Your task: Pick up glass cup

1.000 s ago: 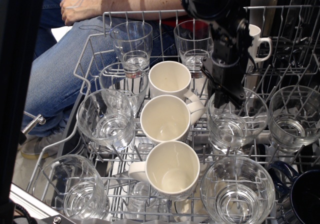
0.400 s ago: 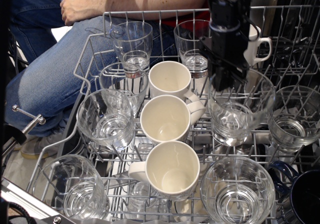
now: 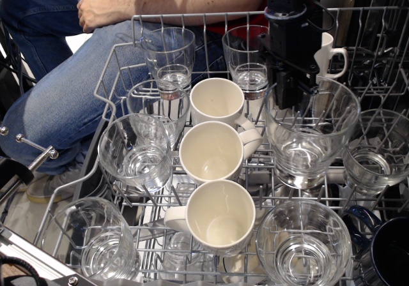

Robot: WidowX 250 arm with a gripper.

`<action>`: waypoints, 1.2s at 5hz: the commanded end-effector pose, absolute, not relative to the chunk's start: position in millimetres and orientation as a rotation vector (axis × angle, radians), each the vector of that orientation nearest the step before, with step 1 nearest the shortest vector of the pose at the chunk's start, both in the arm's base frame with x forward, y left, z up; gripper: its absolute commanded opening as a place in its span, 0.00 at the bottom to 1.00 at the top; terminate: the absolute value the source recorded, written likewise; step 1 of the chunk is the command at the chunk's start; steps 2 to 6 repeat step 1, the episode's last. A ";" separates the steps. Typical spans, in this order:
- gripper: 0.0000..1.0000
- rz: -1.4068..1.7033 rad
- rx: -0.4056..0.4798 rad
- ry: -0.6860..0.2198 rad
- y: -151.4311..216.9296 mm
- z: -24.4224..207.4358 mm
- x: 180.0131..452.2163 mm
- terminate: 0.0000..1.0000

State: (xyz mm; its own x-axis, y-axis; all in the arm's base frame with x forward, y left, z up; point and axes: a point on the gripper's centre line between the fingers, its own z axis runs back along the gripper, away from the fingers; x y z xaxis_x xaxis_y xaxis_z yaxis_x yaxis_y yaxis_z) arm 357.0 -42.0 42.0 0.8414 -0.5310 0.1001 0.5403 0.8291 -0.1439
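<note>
From my one camera view, I see the glass cup (image 3: 312, 133): clear, wide-mouthed, thick-based, upright, at the right of the wire rack (image 3: 211, 19), beside the middle white mug (image 3: 212, 152). My gripper (image 3: 291, 96) fingers are clenched on its far rim.

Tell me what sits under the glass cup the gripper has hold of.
Under the glass cup, the gripper pinching its rim, lies the wire rack; a bright round shape shows just below its base. Whether the base touches the rack cannot be told.
</note>
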 end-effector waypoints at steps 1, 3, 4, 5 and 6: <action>0.00 -0.582 -0.195 -0.285 -34.6 91.8 368.6 1.00; 0.00 -0.582 -0.195 -0.285 -34.6 91.8 368.6 1.00; 0.00 -0.582 -0.195 -0.285 -34.6 91.8 368.6 1.00; 0.00 -0.582 -0.195 -0.285 -34.6 91.8 368.6 1.00; 0.00 -0.582 -0.195 -0.285 -34.6 91.8 368.6 1.00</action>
